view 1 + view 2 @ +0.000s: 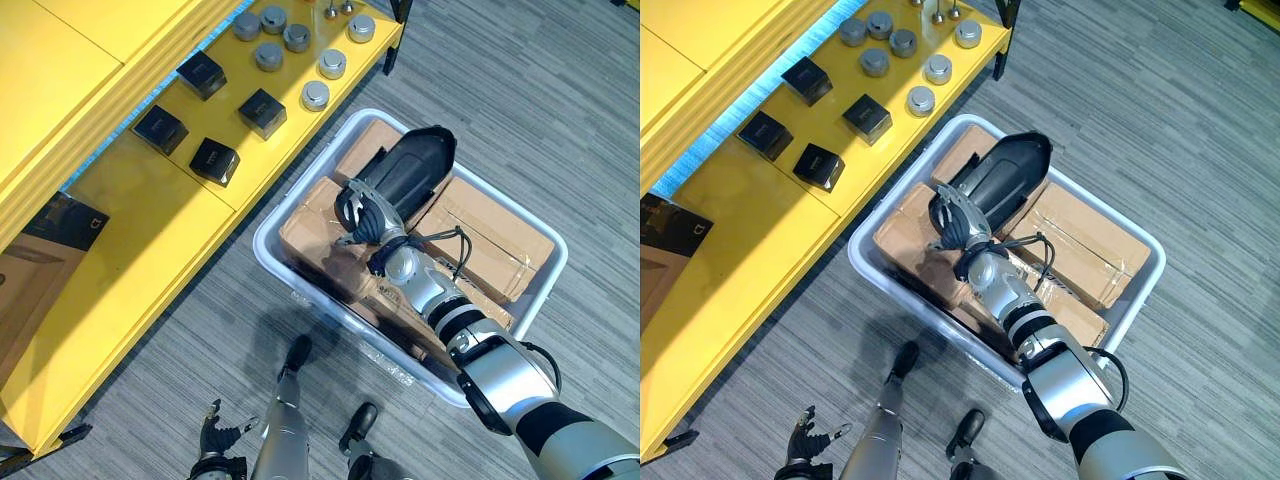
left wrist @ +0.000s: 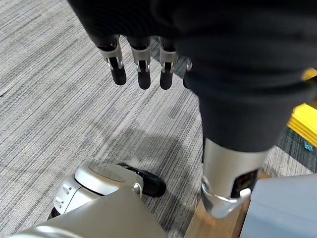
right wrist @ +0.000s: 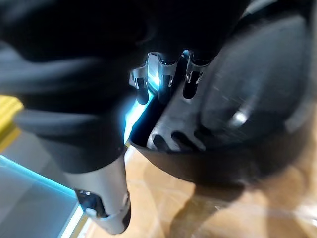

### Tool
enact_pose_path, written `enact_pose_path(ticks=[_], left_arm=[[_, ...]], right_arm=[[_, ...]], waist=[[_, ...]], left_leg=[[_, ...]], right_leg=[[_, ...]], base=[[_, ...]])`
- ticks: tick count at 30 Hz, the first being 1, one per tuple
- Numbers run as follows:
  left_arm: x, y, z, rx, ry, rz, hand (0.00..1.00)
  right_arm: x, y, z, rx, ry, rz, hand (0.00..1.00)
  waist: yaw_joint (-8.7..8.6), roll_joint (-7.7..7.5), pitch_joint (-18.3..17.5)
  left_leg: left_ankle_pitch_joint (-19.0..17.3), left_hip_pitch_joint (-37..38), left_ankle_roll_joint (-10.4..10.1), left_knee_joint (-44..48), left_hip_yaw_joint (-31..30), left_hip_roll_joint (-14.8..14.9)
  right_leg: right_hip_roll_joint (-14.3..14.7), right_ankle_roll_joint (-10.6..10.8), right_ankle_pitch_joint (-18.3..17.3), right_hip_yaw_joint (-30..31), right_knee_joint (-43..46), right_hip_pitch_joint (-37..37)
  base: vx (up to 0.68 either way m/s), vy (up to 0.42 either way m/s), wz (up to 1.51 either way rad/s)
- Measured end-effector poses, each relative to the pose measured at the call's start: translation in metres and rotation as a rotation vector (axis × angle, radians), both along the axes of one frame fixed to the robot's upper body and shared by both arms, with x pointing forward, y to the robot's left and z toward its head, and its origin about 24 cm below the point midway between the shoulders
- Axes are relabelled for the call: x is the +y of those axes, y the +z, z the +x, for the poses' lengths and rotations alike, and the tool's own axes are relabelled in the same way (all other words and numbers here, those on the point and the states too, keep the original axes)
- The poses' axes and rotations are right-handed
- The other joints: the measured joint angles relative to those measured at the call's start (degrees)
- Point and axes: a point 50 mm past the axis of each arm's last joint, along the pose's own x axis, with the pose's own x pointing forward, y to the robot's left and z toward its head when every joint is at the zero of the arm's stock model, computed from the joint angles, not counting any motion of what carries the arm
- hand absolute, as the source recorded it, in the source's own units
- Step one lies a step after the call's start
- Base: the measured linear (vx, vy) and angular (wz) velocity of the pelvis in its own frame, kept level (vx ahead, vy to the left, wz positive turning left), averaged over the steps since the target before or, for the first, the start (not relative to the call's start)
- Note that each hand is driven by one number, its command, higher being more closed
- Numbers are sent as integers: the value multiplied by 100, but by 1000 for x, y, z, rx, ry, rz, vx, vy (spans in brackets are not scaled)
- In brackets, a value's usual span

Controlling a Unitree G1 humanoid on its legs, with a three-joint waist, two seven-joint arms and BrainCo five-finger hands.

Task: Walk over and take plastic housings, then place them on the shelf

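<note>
Over the grey bin [image 1: 340, 325] of cardboard boxes [image 1: 495, 245], in my head view, my right hand [image 1: 362, 212] is open over the black plastic housing's near end, beside the yellow shelf [image 1: 150, 230]. My left hand [image 1: 216, 440] hangs low over the carpet [image 1: 520, 100]. Past my left wrist, its fingers [image 2: 143, 72] hang relaxed, holding nothing. Past my right wrist, fingertips [image 3: 166, 84] hover over the housing's inside.

You are looking at a grey tub [image 1: 263, 245] sitting on carpet [image 1: 520, 90], cardboard boxes [image 1: 500, 245] lying inside; four black boxes [image 1: 262, 110] and silver pucks [image 1: 315, 95] (seven of them) are resting toward the shelf's [image 1: 150, 230] far corner.
</note>
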Motion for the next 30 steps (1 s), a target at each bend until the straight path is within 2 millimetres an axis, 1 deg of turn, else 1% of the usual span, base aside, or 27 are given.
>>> enact_pose_path(ticks=[2, 3, 5, 6, 7, 8, 10, 11, 13, 14, 15, 17, 21, 23, 24, 25, 27, 28, 30], left_arm=[[1, 0, 0, 2, 0, -3, 0], [3, -1, -1, 9, 1, -4, 0], [6, -3, -4, 24, 13, -7, 0], [9, -2, -4, 22, 22, -5, 0], [10, -2, -4, 25, 19, -4, 0], [11, -2, -4, 26, 16, -5, 0], [14, -2, -5, 31, 20, -5, 0], [15, -2, -5, 31, 22, -5, 0], [18, -1, -5, 31, 11, -1, 0], [19, -1, -5, 31, 8, -1, 0], [20, 0, -5, 31, 4, 1, 0], [22, 0, -4, 31, -8, 1, 0], [26, 0, -6, 44, -11, 8, 0], [26, 0, -6, 43, -11, 8, 0], [25, 0, -6, 43, -11, 6, 0], [24, 0, -5, 42, -12, 6, 0], [24, 0, -5, 42, -12, 8, 0], [24, 0, -5, 39, -14, 9, 0], [23, 1, -4, 33, -20, 10, 0]], right_arm=[[-4, -1, 1, 25, 4, 9, 0], [-5, -3, 1, 48, 15, 21, 0], [-4, -9, -2, 76, 42, 18, 0], [-6, -15, -4, 91, 59, 4, 0], [-8, -23, -8, 108, 82, -36, 0], [-9, -27, -10, 117, 94, -53, 0], [-11, -43, -19, 165, 146, -91, 0], [-11, -46, -21, 172, 162, -93, 0], [-12, -61, -29, 223, 211, -110, 0], [-13, -67, -30, 245, 215, -112, 0], [-16, -78, -34, 288, 226, -136, 0], [-22, -90, -38, 340, 234, -166, 0], [-29, -91, -41, 364, 252, -194, 0], [-33, -93, -44, 362, 246, -172, 0], [-34, -89, -47, 333, 242, -115, 0], [-37, -82, -51, 275, 226, 6, 0], [-43, -64, -54, 149, 184, 178, 0], [-48, -53, -55, 74, 151, 242, 0], [-55, -39, -55, -14, 103, 326, 0]], waist=[[-12, -29, 15], [-14, -86, 44], [-133, -137, 54], [-148, -188, 76], [-195, -211, 81], [-226, -217, 83], [-364, -281, 64], [-398, -296, 66], [-506, -344, 58], [-523, -360, 48], [-538, -395, 29], [-556, -442, 15], [-627, -530, -40], [-628, -544, -50], [-626, -544, -50], [-626, -544, -50], [-637, -542, -50], [-651, -542, -51], [-654, -539, -52]], left_leg=[[1, 38, 0, 0, 36, 18], [0, 89, -1, 0, 144, 39], [0, 122, -1, -1, 192, 52], [-1, 167, -2, -1, 299, 80], [-1, 210, -2, -2, 368, 94], [-1, 233, -2, -3, 392, 100], [-4, 315, -3, -6, 530, 129], [-6, 328, -4, -6, 565, 138], [-10, 379, -7, -9, 657, 164], [-11, 385, -7, -9, 668, 170], [-11, 386, -8, -10, 703, 183], [-11, 386, -7, -10, 718, 196], [-10, 395, -6, -9, 774, 202], [-10, 396, -6, -9, 780, 199], [-9, 394, -5, -8, 781, 198], [-9, 392, -5, -8, 780, 198], [-9, 384, -5, -8, 764, 192], [-9, 377, -5, -8, 752, 185], [-10, 358, -4, -9, 712, 177]], right_leg=[[2, -1, 1, 52, 23, 1], [2, -12, 8, 136, 29, 8], [3, -29, 22, 187, 28, 12], [9, -51, 43, 289, 28, 2], [13, -46, 64, 356, 28, 9], [14, -45, 72, 388, 28, 17], [20, -36, 110, 531, 27, 23], [23, -39, 121, 562, 27, 21], [29, -51, 160, 660, 25, 16], [33, -52, 167, 686, 22, 15], [44, -63, 183, 712, 15, 2], [54, -61, 202, 736, 9, -8], [57, -71, 240, 775, -20, -10], [54, -69, 242, 778, -22, -10], [54, -69, 243, 779, -25, -13], [54, -69, 243, 778, -27, -14], [54, -69, 243, 767, -28, -19], [52, -69, 243, 758, -28, -24], [49, -69, 242, 740, -29, -26]], base=[[34, -5, -15], [32, -6, -25], [20, -2, -25], [4, 3, -32], [-6, 5, -34], [-18, 9, -32], [-32, 15, -31], [-38, 19, -29], [-42, 20, -24], [-38, 16, -17], [-26, 11, -11], [-21, 12, -9], [-8, 16, -6], [0, 0, 0], [0, 0, 0], [0, 0, 0], [0, 0, 0], [0, 0, 0], [13, 38, 16]])
